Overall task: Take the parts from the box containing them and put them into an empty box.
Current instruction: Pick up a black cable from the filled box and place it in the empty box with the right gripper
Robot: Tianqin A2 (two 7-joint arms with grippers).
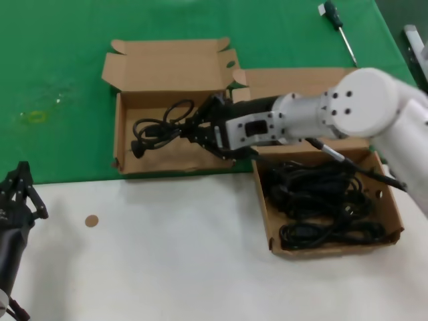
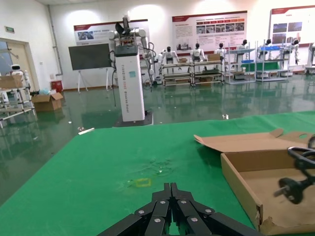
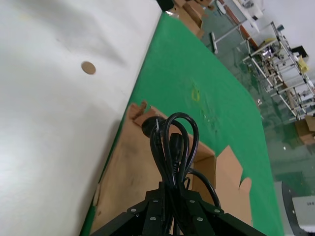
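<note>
While the right gripper reaches across from the right side, it hangs over the shallow brown cardboard box with rounded ear tabs on its lid, its black fingers clamped on a coiled black power cable with a moulded plug. From where I stand the step in hand looks like the delivery itself: one part carried over to the receiving box and about to be set down. The right wrist view shows the cable's loops running straight out from between the fingers, above the bare cardboard floor. I cannot tell whether the bundle already touches that floor or hangs just over it.

Next, I judge, the fingers must part so the bundle drops inside the walls, and the arm must draw back without dragging a loop over the rim.

Apart from that cable, this box holds nothing. To its right, the other shallow brown cardboard box with the broad lid panel holds a tangled heap of black cables, so most of the job remains.

Down at the near left, over the white part of the table, the left gripper sits parked, its fingers together and empty.
</note>
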